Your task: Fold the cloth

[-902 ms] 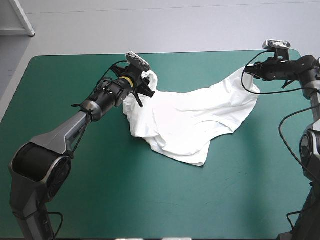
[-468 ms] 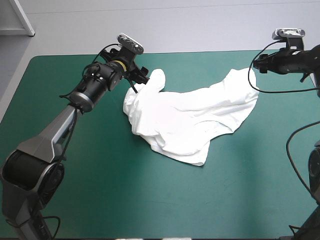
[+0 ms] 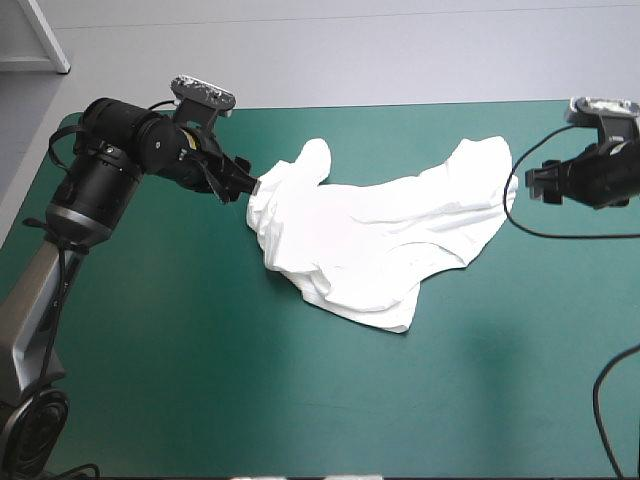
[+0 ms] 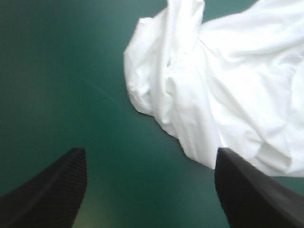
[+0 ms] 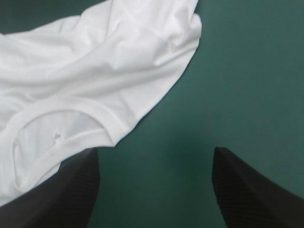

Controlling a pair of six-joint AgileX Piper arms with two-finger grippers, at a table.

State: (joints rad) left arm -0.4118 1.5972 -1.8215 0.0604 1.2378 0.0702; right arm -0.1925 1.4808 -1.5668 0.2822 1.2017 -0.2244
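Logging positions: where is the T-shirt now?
In the high view the T-shirt lies rumpled mid-table, toward the far edge, between the open left gripper and the open right gripper, held by neither.

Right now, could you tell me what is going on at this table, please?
Two robot arms are at a white T-shirt, which lies rumpled and unfolded on the teal-green table. Neither holds it: the left gripper is at the shirt's left end and the right gripper beside its right end, both with fingers open. No fold is made yet.
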